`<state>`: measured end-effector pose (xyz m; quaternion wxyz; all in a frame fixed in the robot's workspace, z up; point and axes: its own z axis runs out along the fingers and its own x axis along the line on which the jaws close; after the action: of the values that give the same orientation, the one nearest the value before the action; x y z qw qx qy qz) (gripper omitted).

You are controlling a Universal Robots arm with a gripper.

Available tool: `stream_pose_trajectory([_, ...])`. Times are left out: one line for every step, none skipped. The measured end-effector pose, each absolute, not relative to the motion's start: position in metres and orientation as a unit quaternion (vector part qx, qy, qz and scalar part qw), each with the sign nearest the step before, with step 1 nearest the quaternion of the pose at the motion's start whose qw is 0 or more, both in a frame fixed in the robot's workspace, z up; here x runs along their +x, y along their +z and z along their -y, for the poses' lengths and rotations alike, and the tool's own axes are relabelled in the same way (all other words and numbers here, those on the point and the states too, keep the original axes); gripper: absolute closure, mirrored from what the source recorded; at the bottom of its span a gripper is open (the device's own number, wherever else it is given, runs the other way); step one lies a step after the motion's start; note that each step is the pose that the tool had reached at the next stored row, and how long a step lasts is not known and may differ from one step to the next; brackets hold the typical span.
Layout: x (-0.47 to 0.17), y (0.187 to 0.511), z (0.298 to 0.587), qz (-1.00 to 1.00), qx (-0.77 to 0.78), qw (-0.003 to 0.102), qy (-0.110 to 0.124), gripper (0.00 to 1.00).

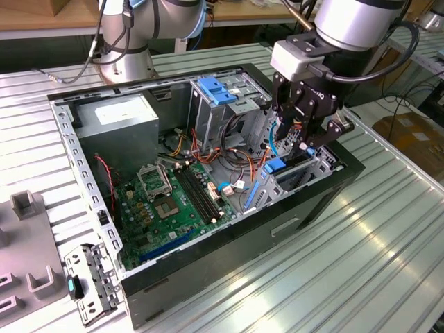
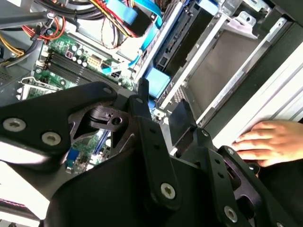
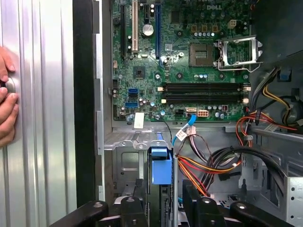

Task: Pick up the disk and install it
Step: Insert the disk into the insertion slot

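Your pincer (image 3: 164,194) looks still part open over the disk (image 3: 161,166), which stands edge-on between its 2 fingers, partly inside the drive bay (image 3: 124,166) beneath. Keep it square and close it on the disk, clear of the cables (image 3: 208,165) alongside.

An open computer case (image 1: 263,239) lies on a ribbed metal table (image 1: 361,277), green motherboard (image 1: 166,208) exposed. A grey power supply (image 1: 114,128) sits inside.

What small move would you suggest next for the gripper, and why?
Likely a short, slow closing of the fingers: the disk stands on edge beneath the gripper, seemingly lined up with the cage slot, its blue end showing at the slot's mouth.
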<state>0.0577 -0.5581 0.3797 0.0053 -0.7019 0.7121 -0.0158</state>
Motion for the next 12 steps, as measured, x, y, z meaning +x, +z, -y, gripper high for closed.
stream_pose_trajectory([0.0577,0.3790,0.5581,-0.712,-0.702,0.005,-0.016,0.55])
stream_pose_trajectory([0.0577,0.3780,0.5581,-0.712,-0.702,0.005,-0.016,0.55])
stream_pose_trajectory([0.0577,0.3767,0.5581,-0.712,-0.702,0.005,-0.016,0.57])
stream_pose_trajectory([0.0577,0.3748,0.5581,-0.712,-0.702,0.006,-0.017,0.64])
stream_pose_trajectory([0.0577,0.3737,0.5581,-0.712,-0.702,0.006,-0.017,0.70])
stream_pose_trajectory([0.0577,0.3722,0.5581,-0.712,-0.702,0.006,-0.017,0.70])
stream_pose_trajectory([0.0577,0.3711,0.5582,-0.712,-0.702,0.006,-0.017,0.76])
stream_pose_trajectory([0.0577,0.3699,0.5582,-0.712,-0.702,0.006,-0.017,0.82])
stream_pose_trajectory([0.0577,0.3694,0.5581,-0.712,-0.702,0.006,-0.017,0.89])
stream_pose_trajectory([0.0577,0.3694,0.5581,-0.712,-0.702,0.006,-0.017,0.89])
stream_pose_trajectory([0.0577,0.3694,0.5582,-0.712,-0.702,0.006,-0.017,0.89])
stream_pose_trajectory([0.0577,0.3693,0.5582,-0.712,-0.702,0.006,-0.017,0.89])
